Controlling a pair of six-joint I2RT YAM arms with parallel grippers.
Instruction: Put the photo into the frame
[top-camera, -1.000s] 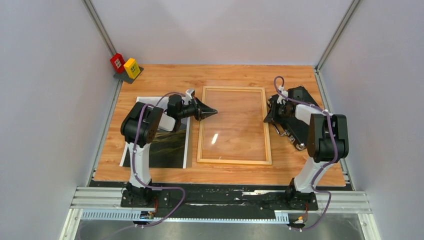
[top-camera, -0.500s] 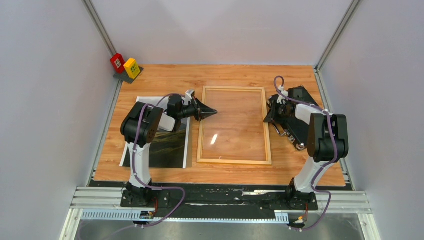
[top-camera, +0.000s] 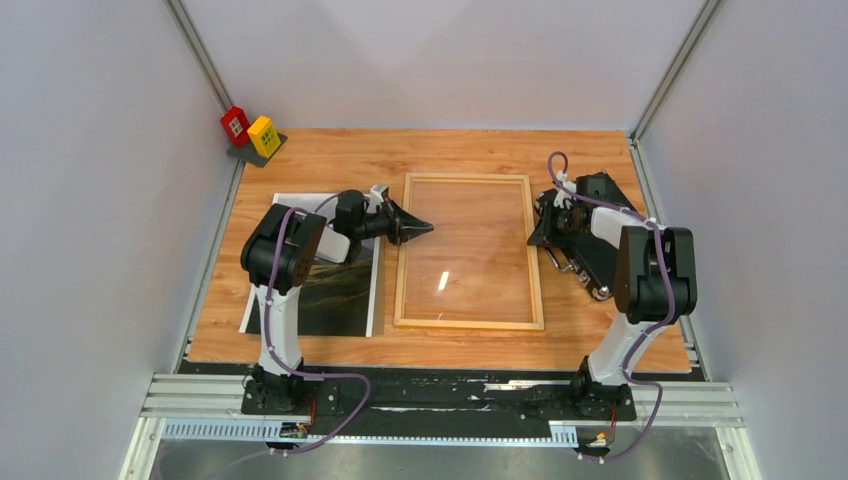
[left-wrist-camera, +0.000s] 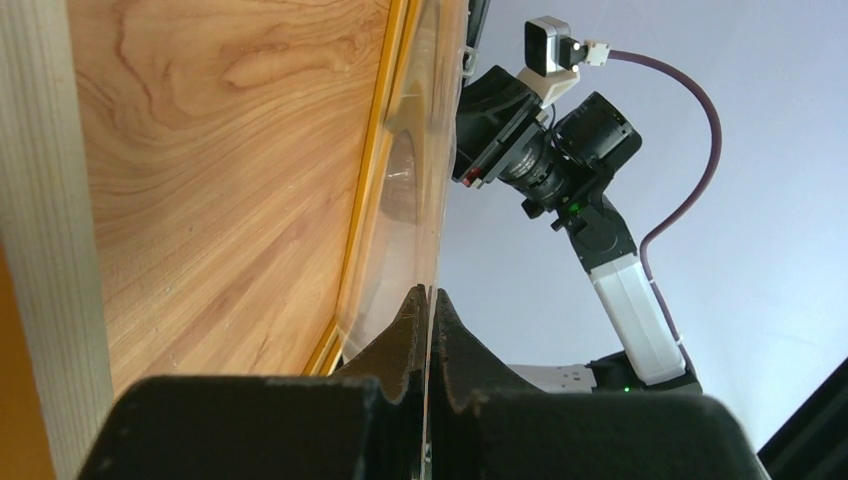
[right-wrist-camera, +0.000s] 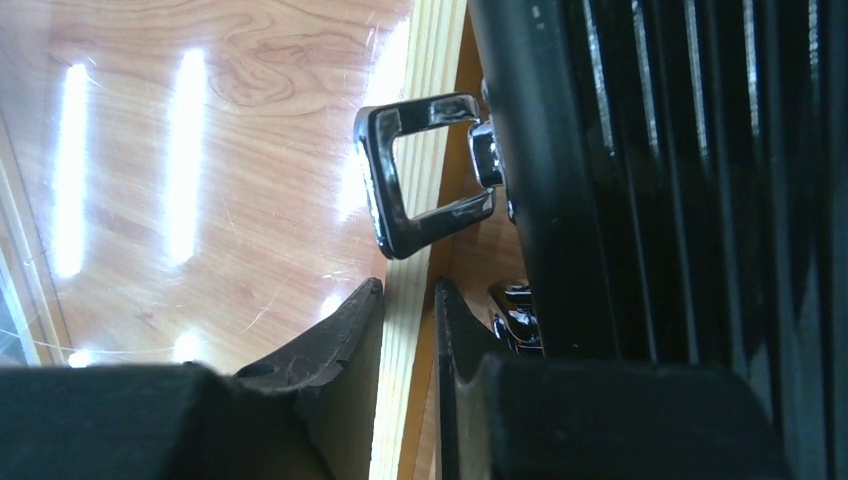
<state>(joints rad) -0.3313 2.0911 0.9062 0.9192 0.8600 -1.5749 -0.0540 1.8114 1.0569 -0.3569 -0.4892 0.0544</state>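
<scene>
Top external: table (top-camera: 330, 150) carries frame (top-camera: 468, 322) lying flat; photo (top-camera: 345, 300) face-up just left of it. Left gripper (left-wrist-camera: 428, 300) pinched tight on clear pane (top-camera: 470, 250) edge. Right gripper (right-wrist-camera: 405, 285) narrowly parted, clamping frame's right rail beside black case (top-camera: 600, 235).

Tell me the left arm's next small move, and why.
Probably seat the clear pane and release it: the left gripper pinches its edge, the right gripper clamps the frame by its rail, and the photo lies outside on the table.
</scene>
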